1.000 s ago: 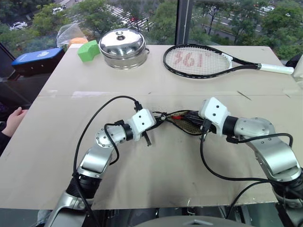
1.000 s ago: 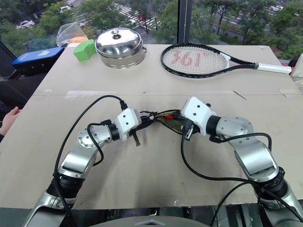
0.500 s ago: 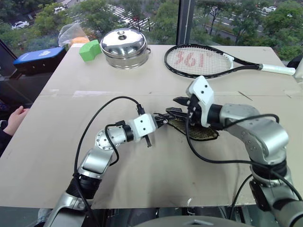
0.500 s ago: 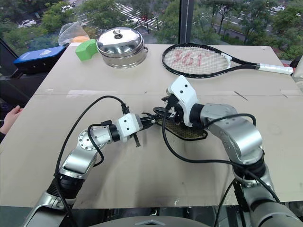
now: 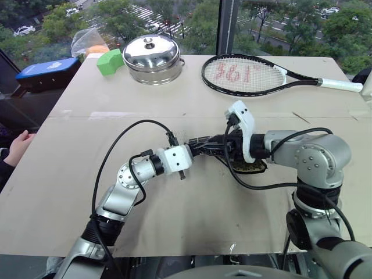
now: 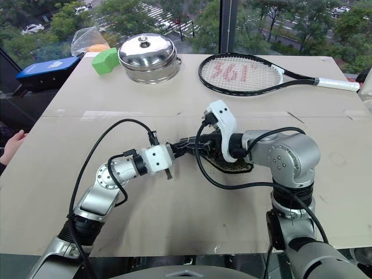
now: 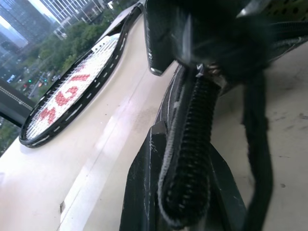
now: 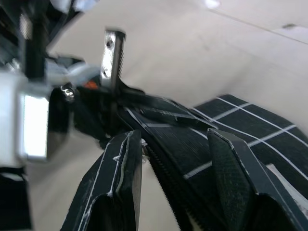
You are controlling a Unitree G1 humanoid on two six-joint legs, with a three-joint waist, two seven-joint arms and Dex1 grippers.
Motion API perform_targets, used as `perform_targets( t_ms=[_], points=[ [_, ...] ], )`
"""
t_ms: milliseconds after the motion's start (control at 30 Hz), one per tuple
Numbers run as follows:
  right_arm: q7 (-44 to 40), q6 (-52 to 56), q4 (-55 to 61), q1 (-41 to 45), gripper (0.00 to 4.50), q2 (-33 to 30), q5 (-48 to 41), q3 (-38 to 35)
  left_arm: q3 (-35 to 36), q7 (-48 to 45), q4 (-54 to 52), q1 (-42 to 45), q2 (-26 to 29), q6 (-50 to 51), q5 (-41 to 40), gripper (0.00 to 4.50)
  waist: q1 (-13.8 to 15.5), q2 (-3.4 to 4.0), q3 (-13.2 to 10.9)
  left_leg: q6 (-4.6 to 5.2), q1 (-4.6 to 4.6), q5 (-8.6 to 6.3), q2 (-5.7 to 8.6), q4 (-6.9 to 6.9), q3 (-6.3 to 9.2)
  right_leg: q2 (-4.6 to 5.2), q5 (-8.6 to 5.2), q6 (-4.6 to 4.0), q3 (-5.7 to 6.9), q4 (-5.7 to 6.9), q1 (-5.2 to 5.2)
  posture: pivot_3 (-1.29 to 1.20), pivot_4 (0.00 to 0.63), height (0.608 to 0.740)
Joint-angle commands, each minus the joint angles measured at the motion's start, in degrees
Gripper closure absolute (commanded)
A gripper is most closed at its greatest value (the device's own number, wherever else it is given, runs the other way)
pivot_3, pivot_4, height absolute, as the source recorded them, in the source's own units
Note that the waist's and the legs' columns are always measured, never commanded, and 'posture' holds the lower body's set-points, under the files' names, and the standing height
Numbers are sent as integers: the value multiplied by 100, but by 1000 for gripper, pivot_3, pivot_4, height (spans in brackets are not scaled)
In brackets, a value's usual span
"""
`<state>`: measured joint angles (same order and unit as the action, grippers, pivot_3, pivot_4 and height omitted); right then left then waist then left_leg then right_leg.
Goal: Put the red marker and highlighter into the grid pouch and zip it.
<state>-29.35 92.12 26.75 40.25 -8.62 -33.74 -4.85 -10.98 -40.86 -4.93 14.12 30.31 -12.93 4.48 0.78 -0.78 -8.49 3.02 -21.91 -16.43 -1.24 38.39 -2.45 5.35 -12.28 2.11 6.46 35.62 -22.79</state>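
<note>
A: How does the pouch [image 8: 250, 130] look?

B: Black fabric with thin white grid lines, lying flat on the bench [image 5: 192, 215] at its middle. Its zipper edge is lifted between the two pincers. The tan lining shows under the right arm, at about three o'clock from the left pincer [image 5: 193, 147].

A: And the pincers?

B: The left one is clamped tight on the pouch's zipper end, as its wrist view shows. The right pincer [image 8: 175, 159] stands partly apart, its fingers [image 8: 120, 187] straddling the zipper edge; whether they touch it cannot be told.

A: What differs from a second ago?

B: The right arm has swung in from the pouch's right side and rolled, so its pincer now points at the left one. It was shut then. The left hand has kept its place.

A: The surroundings?

B: A pale bench by a window over trees. At twelve o'clock a racket [image 5: 250, 75], at eleven a steel pot [image 5: 152, 53] and a green block [image 5: 108, 61]. A person's hand [image 5: 17, 146] rests at the nine o'clock edge.
</note>
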Motion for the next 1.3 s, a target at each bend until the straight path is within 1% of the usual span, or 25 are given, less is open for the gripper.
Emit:
perform_targets(
  t_ms=[33,133,233,300,433,533,700,800,900,1100,1133,1233,1267,1300],
  points=[
    [44,38,105,-15,2389,-15,-362,-353,116,77,-130,-2,39,-72,-18,4500,-4,0,0,0,0,0,0,0,0,0,0,0,1,0,0,0,150,740],
    [-48,38,256,-95,2389,-170,-563,-362,117,74,-178,-20,39,-38,-41,4500,-5,1,0,0,1,0,0,-2,1,-3,0,0,0,0,0,0,150,740],
    [-301,-379,549,-290,2389,-510,-753,-97,123,55,-240,-36,33,14,-85,4500,-5,1,-1,0,-1,0,0,-2,0,-2,0,1,0,-2,0,0,150,740],
    [-505,-1211,823,-487,2389,-1015,-466,551,113,22,-266,-29,20,56,-128,4500,-9,3,-2,1,0,0,0,-2,0,-3,-1,1,-1,-4,0,0,150,740],
    [-860,-2903,1032,-651,2389,-1702,264,1636,87,-25,-311,-29,4,129,-167,4500,-21,3,-2,2,2,-1,0,-3,0,-3,-2,4,-3,-5,-1,0,150,740],
    [-1023,-3760,977,-675,2389,-2020,757,2233,75,-45,-342,-35,-2,165,-176,4500,-19,2,-1,2,3,-1,-1,-3,0,-6,-3,5,-4,-4,-1,0,150,740],
    [-1091,-4755,654,-547,2389,-2193,1591,2975,56,-76,-340,-50,0,162,-184,4500,-4,1,-1,0,2,0,-2,-2,0,-5,-2,4,-3,-5,-1,0,150,740],
    [-1183,-5238,409,-467,2389,-2221,1986,3257,49,-86,-328,-69,2,141,-185,4500,-2,1,-1,0,2,0,-2,-1,-1,-4,-2,4,-2,-5,-1,0,150,740],
    [-1244,-5537,143,-392,2389,-2149,2222,3354,45,-103,-317,-89,6,125,-186,4500,-1,1,-2,-1,3,1,-2,-1,-1,-4,-2,3,-2,-5,-1,0,150,740],
    [-1369,-5661,-94,-288,2389,-1944,2443,3367,65,-133,-298,-128,22,85,-199,4500,2,1,-2,-14,2,8,-3,-1,-1,-3,-2,3,0,-6,0,0,150,740],
    [-1387,-5670,-105,-280,2907,-1914,2466,3365,68,-134,-294,-133,26,78,-201,4500,0,1,-2,-14,1,8,-3,-1,-1,-3,-2,3,1,-6,-1,0,150,740],
    [-1463,-5745,-98,-274,4126,-1837,2505,3328,80,-135,-278,-164,46,53,-214,4500,-1,2,-2,-13,2,8,-3,-1,-1,-3,-2,2,0,-6,-1,0,150,740],
    [-1487,-5761,-71,-290,4426,-1812,2477,3282,84,-137,-273,-179,52,43,-219,4500,1,1,-2,-13,2,7,-3,-1,-1,-3,-2,2,0,-5,-1,0,150,740],
    [-1519,-5755,-34,-313,4426,-1792,2420,3223,87,-138,-266,-195,57,35,-223,4500,-1,2,-2,-13,2,7,-3,-1,0,-2,-2,2,1,-5,-1,0,150,740]
  ],
)
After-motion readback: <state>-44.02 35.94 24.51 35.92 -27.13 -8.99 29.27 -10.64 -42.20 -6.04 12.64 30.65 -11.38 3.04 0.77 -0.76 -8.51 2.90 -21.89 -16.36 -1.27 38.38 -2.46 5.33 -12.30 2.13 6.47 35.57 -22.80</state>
